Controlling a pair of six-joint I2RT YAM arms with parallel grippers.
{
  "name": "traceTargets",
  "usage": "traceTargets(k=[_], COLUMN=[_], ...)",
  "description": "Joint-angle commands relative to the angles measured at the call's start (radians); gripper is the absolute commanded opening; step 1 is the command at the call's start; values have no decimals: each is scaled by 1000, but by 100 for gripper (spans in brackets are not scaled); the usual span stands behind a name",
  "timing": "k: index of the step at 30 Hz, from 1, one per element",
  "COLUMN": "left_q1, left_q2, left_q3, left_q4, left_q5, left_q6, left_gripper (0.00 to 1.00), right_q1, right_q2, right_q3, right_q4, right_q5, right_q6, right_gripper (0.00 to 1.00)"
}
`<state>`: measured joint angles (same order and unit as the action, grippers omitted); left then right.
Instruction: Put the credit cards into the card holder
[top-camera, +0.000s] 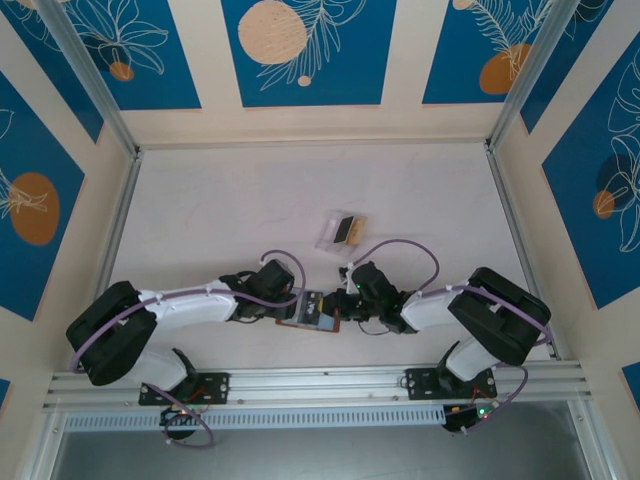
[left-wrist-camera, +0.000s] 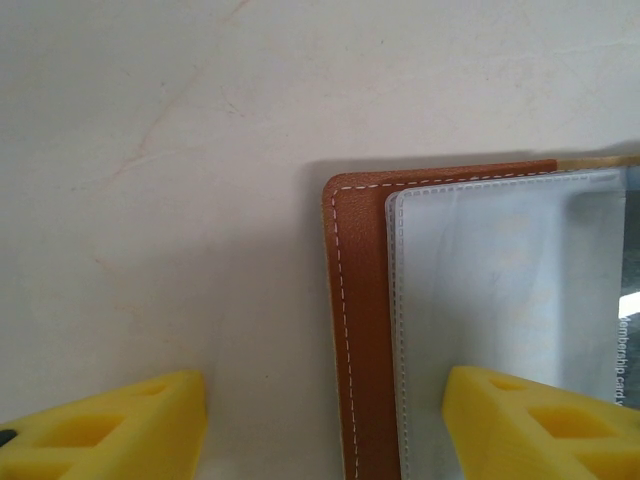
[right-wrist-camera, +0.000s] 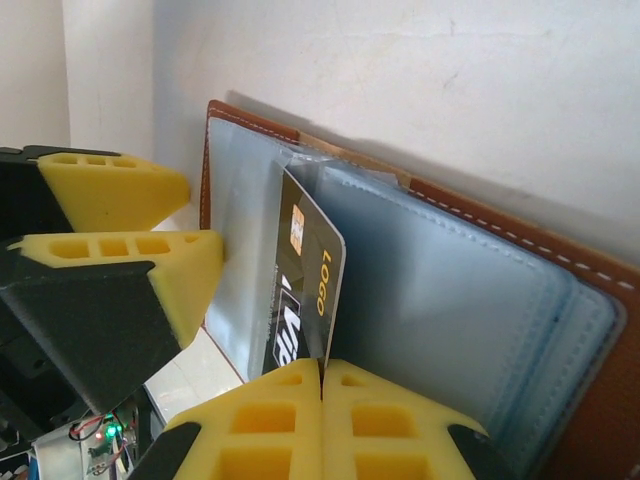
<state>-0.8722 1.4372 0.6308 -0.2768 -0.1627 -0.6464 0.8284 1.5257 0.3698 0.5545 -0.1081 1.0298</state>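
The card holder (top-camera: 300, 318), a brown leather wallet, lies open on the table between my two grippers, its pale grey-blue pockets (right-wrist-camera: 450, 300) facing up. My right gripper (right-wrist-camera: 322, 372) is shut on the near edge of a black credit card (right-wrist-camera: 305, 285) with a gold chip. The card stands on edge against the pockets, near the fold. My left gripper (left-wrist-camera: 320, 430) is open and straddles the wallet's stitched brown edge (left-wrist-camera: 360, 330). One of its fingers (left-wrist-camera: 540, 425) is over the pale pocket and the other is over the bare table. In the top view both grippers (top-camera: 345, 303) meet over the wallet.
A clear plastic slotted stand (top-camera: 328, 232) sits on the table just beyond the wallet, with a dark card and a pale yellow card (top-camera: 350, 229) in it. Aluminium rails (top-camera: 320, 385) run along the near edge, and patterned walls close in the table.
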Motion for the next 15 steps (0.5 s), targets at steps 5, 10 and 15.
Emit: traceTargets(k=[5, 10, 15], left_q1=[-10, -12, -17], left_q2=[42, 34, 35], left_q3=[-59, -59, -63], left_q4=[-16, -9, 16], left_q5=[27, 41, 64], left_q6=[-9, -15, -32], left_gripper=[64, 63, 63], right_q1=[21, 38, 66], right_q2=[82, 114, 157], right_q3=[39, 68, 107], right_q4=[32, 49, 48], right_q5=[5, 6, 19], right_q6=[17, 27, 36], right_gripper=[0, 0, 0])
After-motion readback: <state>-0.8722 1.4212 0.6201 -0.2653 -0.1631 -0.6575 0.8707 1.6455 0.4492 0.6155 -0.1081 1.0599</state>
